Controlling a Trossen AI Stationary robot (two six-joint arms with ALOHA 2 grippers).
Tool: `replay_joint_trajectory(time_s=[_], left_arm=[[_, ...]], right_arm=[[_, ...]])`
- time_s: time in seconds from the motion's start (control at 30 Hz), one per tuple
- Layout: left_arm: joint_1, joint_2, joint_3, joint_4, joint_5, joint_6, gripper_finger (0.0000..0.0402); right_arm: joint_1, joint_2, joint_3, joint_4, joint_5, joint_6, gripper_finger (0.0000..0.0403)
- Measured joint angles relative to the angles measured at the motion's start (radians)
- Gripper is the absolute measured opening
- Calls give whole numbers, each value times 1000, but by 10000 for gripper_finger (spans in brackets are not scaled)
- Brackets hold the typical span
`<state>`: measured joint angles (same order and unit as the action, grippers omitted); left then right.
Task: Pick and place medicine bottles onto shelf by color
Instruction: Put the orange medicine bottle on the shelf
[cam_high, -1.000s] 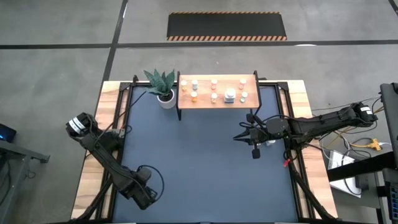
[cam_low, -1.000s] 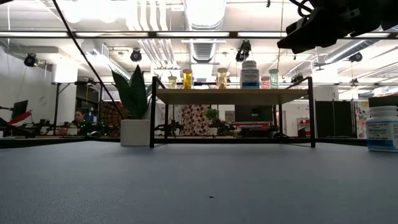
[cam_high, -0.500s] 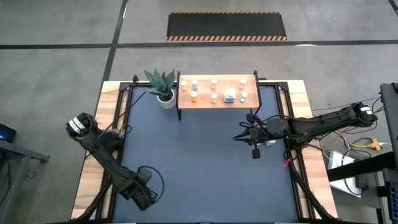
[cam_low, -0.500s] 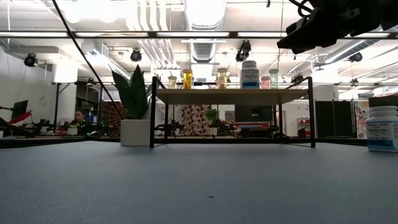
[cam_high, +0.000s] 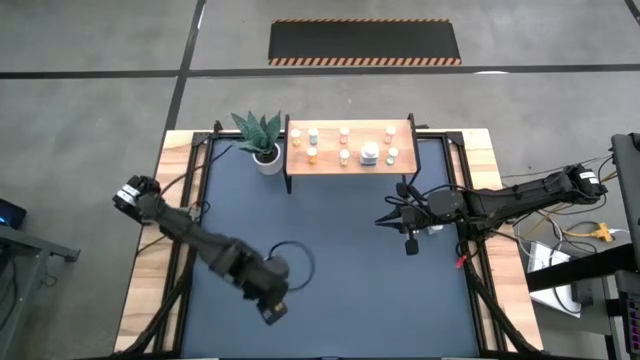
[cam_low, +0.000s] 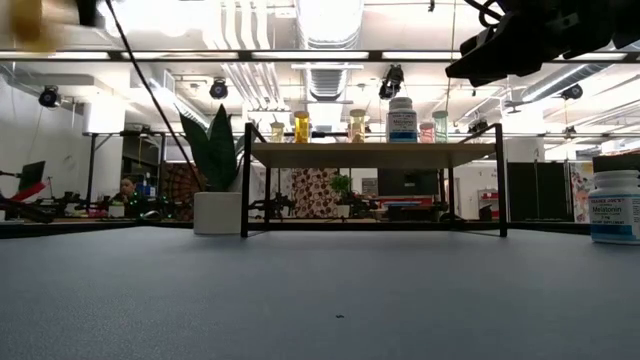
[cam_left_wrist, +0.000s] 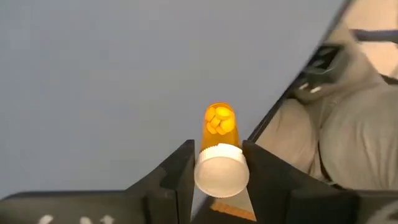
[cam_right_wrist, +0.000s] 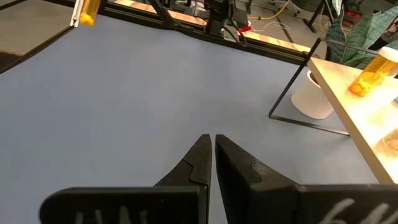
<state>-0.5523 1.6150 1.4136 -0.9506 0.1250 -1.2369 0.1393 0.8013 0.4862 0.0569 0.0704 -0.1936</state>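
My left gripper (cam_high: 272, 312) hangs over the near left part of the dark tabletop, shut on an orange medicine bottle (cam_left_wrist: 219, 122) with a white cap. The same bottle shows as an orange blur (cam_low: 30, 20) high in the low view and as a small orange shape (cam_right_wrist: 87, 12) in the right wrist view. The light-wood shelf (cam_high: 330, 145) stands at the far edge with several small bottles on it. My right gripper (cam_high: 408, 240) waits shut above the table's right side, next to a white bottle (cam_high: 432, 229) that stands on the table. My left gripper pinches the orange bottle's white cap (cam_left_wrist: 221, 174) between its two fingers, one on each side. The fingers slant down from above. The orange body reaches out past the fingertips, and the bottle is lifted clear of the table.
A potted plant (cam_high: 262, 140) in a white pot stands left of the shelf. The white bottle (cam_low: 614, 207) stands at the table's right edge. The middle of the tabletop (cam_high: 340, 260) lies between the left gripper and the shelf.
My left gripper has risen and swung from the near left corner toward the table's middle, and its arm has swung with it. The orange bottle has come into the top left of the low view, high above the table. My right arm has kept still.
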Motion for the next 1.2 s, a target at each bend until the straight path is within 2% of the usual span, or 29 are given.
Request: replay_joint_trajectory(time_s=[0.17,0.4,0.5,0.6,0.7,0.77,1.0,1.2], left_arm=[[153,0,99,-9,55,388,98],[349,0,265,-113,49,881,97],[428,0,340,-208,-38,1038,98],[503,0,402,-285,-191,1174,104],[584,0,443,-327,-306,1299,107],[647,0,455,-329,-332,1368,108],[849,15,433,-318,-341,1533,110],[909,65,431,-328,-316,1598,110]], right_arm=[[0,0,0,-7,0,0,13],[0,0,0,-7,0,-13,13],[0,0,0,-8,0,-16,13],[0,0,0,-7,0,-16,13],[0,0,0,-7,0,-16,13],[0,0,0,-7,0,-16,13],[0,0,0,-7,10,16,13],[-1,0,0,-5,10,60,13]])
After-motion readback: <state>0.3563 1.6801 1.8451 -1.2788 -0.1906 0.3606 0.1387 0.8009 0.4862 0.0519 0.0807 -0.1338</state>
